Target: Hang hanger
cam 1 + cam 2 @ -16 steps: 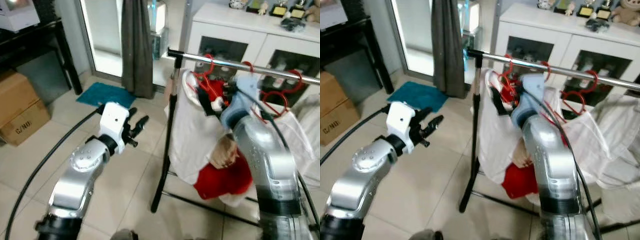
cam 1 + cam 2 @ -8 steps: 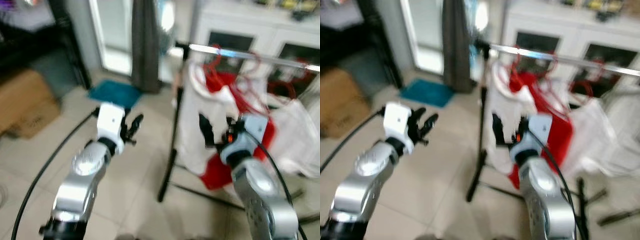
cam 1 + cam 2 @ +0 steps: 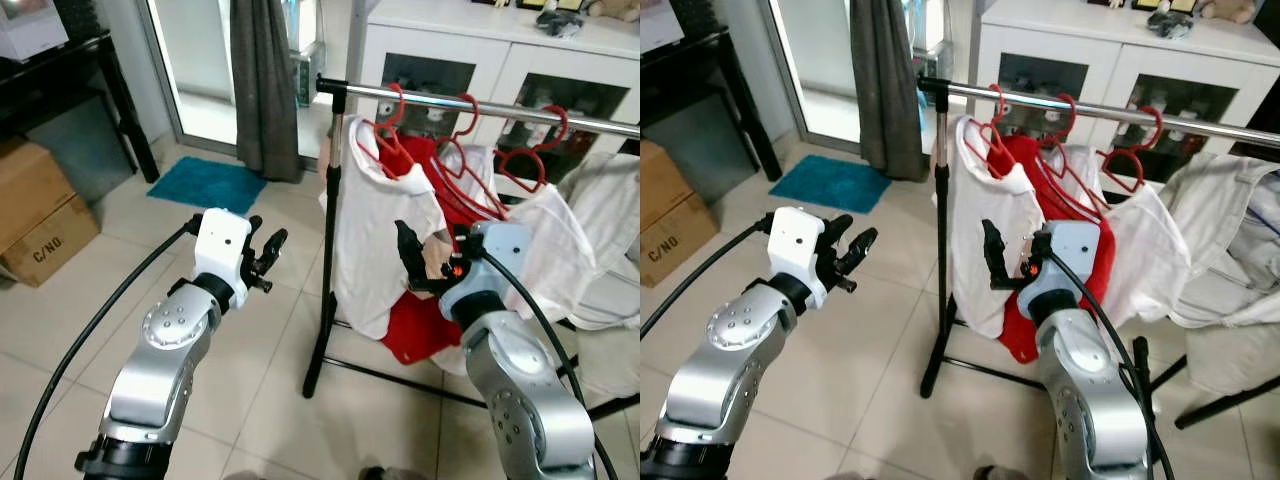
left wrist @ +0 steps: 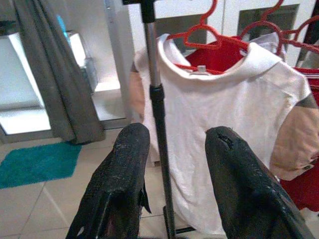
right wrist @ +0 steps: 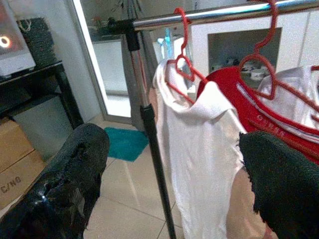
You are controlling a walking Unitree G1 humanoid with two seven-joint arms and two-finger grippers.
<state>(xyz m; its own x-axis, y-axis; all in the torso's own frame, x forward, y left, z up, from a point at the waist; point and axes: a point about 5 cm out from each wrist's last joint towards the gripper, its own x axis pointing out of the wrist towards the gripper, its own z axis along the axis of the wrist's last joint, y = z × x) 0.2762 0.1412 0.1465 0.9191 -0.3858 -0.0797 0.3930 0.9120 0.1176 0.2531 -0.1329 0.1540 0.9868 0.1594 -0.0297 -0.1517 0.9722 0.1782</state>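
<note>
A pale tiled floor (image 3: 260,370) carries a black-legged clothes rail (image 3: 480,102) before a white cabinet (image 3: 500,50) — red hangers (image 3: 392,130) hooked on. Both the left gripper (image 3: 262,255) and right gripper (image 3: 420,262) have fingers spread apart, holding nothing — a teal mat (image 3: 208,186) lies by the doorway.

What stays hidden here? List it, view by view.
- Right end of the chrome clothes rail: cut off by the eye view's edge.
- Red garment: mostly covered by the white T-shirt.
- Small items on the white cabinet's top: cropped, too small to identify.
- Cardboard box lettering: partly cut off.
</note>
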